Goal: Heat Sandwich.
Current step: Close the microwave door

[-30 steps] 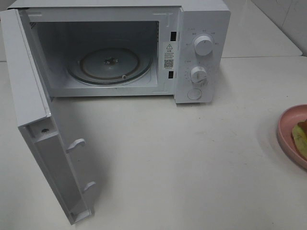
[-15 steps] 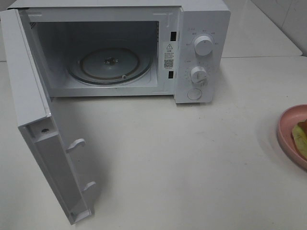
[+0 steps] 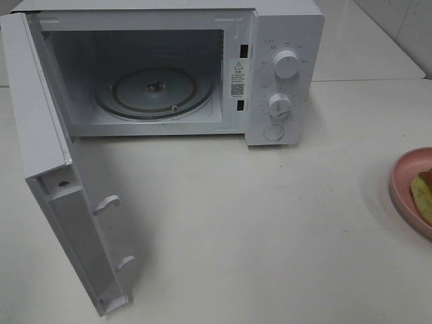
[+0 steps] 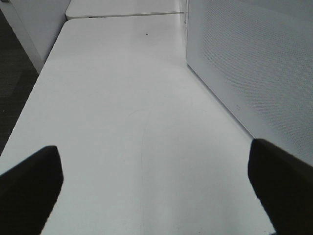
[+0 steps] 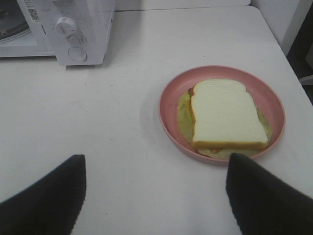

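Note:
The sandwich (image 5: 225, 115), white bread with an orange-brown crust and pale filling, lies on a round pink plate (image 5: 165, 105). In the high view only a sliver of the sandwich (image 3: 423, 192) and its plate (image 3: 401, 175) shows at the right edge. The white microwave (image 3: 283, 40) stands at the back with its door (image 3: 40, 135) swung wide open and a bare glass turntable (image 3: 154, 91) inside. My right gripper (image 5: 155, 169) is open, short of the plate, holding nothing. My left gripper (image 4: 154, 166) is open over bare table beside a perforated white microwave panel (image 4: 254, 63). Neither gripper appears in the high view.
The open door juts toward the front left of the white table (image 3: 256, 223). The microwave's two knobs (image 3: 286, 64) and round button (image 3: 273, 132) face front. In the right wrist view the table edge (image 5: 288, 54) runs close to the right of the plate.

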`<state>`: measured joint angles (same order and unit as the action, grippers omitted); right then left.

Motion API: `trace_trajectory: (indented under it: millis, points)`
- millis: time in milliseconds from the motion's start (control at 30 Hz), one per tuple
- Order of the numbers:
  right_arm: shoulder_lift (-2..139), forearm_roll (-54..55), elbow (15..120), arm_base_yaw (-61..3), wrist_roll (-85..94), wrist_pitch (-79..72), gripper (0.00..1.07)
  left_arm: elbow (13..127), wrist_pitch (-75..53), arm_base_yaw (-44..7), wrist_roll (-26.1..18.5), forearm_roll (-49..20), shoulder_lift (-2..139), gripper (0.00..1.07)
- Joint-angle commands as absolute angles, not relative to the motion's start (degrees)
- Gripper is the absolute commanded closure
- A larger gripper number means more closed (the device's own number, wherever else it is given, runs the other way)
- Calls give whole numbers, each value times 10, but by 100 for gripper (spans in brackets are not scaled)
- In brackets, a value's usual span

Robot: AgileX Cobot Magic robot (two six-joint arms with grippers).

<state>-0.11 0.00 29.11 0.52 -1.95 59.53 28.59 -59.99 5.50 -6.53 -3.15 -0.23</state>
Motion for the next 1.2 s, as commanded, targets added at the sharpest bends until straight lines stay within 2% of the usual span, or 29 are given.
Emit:
trace_trajectory:
  millis: [33,1200]
  points:
    - [-17,7,289,14,-14,595,31,284,-594,53,-67,-36,-14,9]
    - [-17,7,289,14,-14,595,31,284,-594,53,-67,-36,-13,9]
